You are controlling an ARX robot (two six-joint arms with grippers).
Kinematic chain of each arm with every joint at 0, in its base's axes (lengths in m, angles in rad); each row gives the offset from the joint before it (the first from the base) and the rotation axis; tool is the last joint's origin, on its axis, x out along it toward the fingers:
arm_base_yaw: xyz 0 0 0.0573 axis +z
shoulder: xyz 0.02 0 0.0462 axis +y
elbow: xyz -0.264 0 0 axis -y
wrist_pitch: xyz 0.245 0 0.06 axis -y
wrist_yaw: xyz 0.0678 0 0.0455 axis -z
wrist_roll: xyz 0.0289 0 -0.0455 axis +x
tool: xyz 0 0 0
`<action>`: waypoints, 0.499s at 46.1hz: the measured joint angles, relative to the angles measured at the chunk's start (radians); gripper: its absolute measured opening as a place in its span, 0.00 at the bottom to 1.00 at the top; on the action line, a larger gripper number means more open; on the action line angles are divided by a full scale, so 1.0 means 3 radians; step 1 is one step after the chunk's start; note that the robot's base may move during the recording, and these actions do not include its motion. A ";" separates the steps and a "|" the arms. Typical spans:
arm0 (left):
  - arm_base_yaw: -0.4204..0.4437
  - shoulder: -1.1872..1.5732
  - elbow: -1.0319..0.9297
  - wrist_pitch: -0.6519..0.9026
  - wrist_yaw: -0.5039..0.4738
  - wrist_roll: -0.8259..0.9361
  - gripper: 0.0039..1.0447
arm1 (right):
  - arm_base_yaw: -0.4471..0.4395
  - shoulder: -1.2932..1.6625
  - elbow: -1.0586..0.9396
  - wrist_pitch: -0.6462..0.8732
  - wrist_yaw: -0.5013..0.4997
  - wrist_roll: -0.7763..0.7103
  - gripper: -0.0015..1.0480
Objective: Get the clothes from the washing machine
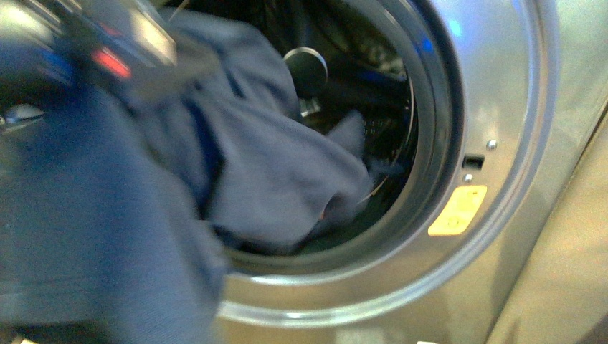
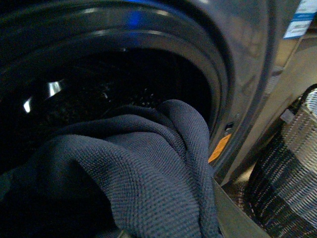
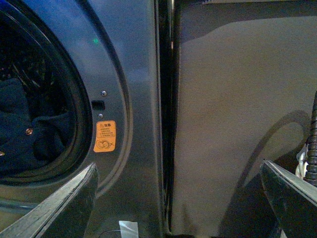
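Observation:
The silver-grey washing machine (image 1: pixel 502 107) fills the front view, its round opening facing me. Blue-grey knit clothes (image 1: pixel 272 165) hang out of the drum over the rim toward the lower left. My left arm is blurred at the upper left; its gripper (image 1: pixel 136 64) is shut on the clothes. In the left wrist view the knit fabric (image 2: pixel 148 168) covers the jaws. My right gripper (image 3: pixel 178 208) is open and empty, facing the machine's front panel beside the yellow sticker (image 3: pixel 104 136). More dark clothes (image 3: pixel 29 134) lie in the drum.
A grey-and-black woven basket (image 2: pixel 287 173) stands beside the machine. A beige wall (image 3: pixel 237 114) runs along the machine's side. A blue-white label (image 2: pixel 300 20) shows on the machine's front.

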 joint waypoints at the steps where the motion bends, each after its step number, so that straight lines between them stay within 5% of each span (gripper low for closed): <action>1: 0.0000 -0.0028 0.0000 -0.0014 0.0014 0.0000 0.07 | 0.0000 0.0000 0.0000 0.0000 0.0000 0.0000 0.92; 23: -0.0123 -0.0587 0.0285 -0.0160 0.0472 -0.0289 0.07 | 0.0000 0.0000 0.0000 0.0000 0.0000 0.0000 0.92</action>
